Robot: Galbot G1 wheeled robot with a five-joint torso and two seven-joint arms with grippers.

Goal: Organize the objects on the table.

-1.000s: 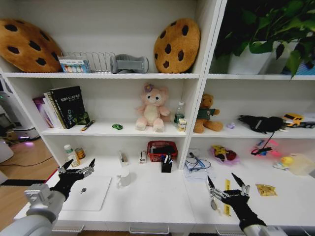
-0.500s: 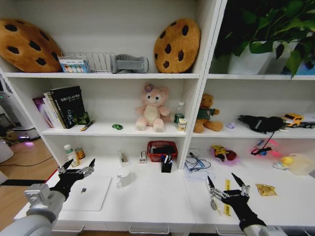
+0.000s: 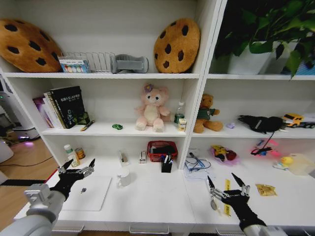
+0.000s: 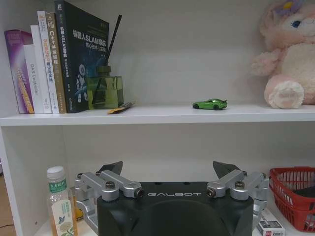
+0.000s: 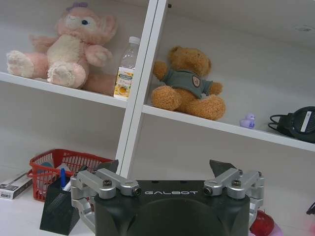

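Note:
A slim silver laptop [image 3: 93, 192] lies shut at the left end of the white table [image 3: 152, 199], with a small dark object [image 3: 83, 190] on its lid. My left gripper [image 3: 78, 165] hovers open just above the laptop's left part, nothing between its fingers [image 4: 167, 167]. The right gripper [image 3: 222, 180] hangs open over the right half of the table, above a yellow strip [image 3: 227, 196]; its open fingers also show close up [image 5: 165, 164]. A tiny green toy car [image 3: 117, 127] [image 4: 210, 104] sits on the middle shelf. Pens stand in a black holder [image 3: 166, 163] [image 5: 59, 211].
A white cup [image 3: 124, 178], a red basket [image 3: 162, 149], a bottle [image 3: 69, 151] and a can [image 3: 79, 153] stand at the back of the table. A yellow packet [image 3: 266, 189] and glasses on papers [image 3: 197, 164] lie to the right. Shelves hold books [image 3: 61, 107], plush toys and cookie cushions.

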